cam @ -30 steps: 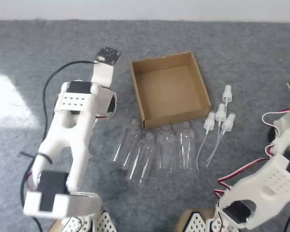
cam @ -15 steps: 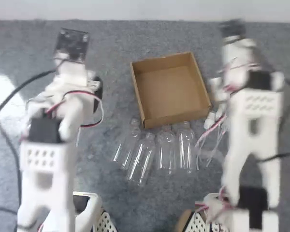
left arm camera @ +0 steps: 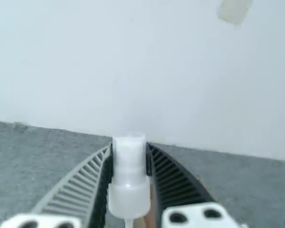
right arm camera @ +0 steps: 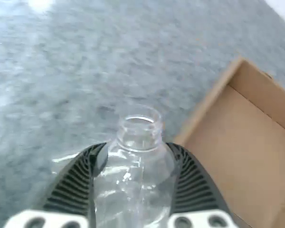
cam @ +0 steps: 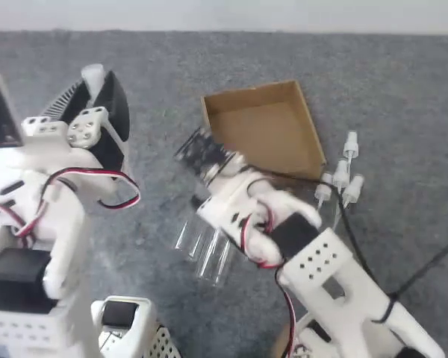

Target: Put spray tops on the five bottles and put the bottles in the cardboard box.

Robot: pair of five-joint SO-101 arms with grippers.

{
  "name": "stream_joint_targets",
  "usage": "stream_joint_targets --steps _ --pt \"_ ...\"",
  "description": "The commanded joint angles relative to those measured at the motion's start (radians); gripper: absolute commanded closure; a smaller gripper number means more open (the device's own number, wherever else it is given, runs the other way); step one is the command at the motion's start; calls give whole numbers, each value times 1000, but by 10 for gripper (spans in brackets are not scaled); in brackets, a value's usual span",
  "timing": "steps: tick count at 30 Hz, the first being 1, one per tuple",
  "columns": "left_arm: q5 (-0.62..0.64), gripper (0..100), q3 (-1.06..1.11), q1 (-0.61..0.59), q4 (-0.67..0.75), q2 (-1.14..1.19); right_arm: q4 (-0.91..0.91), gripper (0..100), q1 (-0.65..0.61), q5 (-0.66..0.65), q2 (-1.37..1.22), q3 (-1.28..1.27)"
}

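Left gripper [left arm camera: 129,149] is clamped on a white plastic spray top [left arm camera: 129,183], held high above the grey carpet [cam: 403,97]. The top's long axis runs along the jaws, nozzle head poking out past the fingertips.

Right gripper [right arm camera: 137,148] has its jaws closed round a clear plastic bottle [right arm camera: 133,183]. The open neck juts out beyond the tips, and the brown cardboard box [cam: 272,138] sits to the right of it.

Here's the crux: top and bottle are well apart, top up at the left, bottle mid-table. The top's collar looks to face back toward the wrist, so both arms probably need to turn collar and neck onto one line.

The other clear bottles [cam: 205,250] lie on the carpet, and the spare white spray tops [cam: 342,179] lie beside the box.
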State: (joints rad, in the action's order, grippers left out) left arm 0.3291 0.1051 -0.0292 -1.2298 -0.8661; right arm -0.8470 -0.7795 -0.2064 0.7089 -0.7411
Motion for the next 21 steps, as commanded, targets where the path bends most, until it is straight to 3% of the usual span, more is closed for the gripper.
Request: stream_joint_targets --steps 1,7,14,21 --pt "69 991 -12 3 75 -14 38 992 -82 0 62 -6" --pt "126 991 67 8 144 -12 39 991 -114 0 64 -11" --pt "153 991 120 11 150 -8 329 992 -110 9 65 -176" --pt "153 991 220 12 222 -12 358 992 -110 72 101 -199"
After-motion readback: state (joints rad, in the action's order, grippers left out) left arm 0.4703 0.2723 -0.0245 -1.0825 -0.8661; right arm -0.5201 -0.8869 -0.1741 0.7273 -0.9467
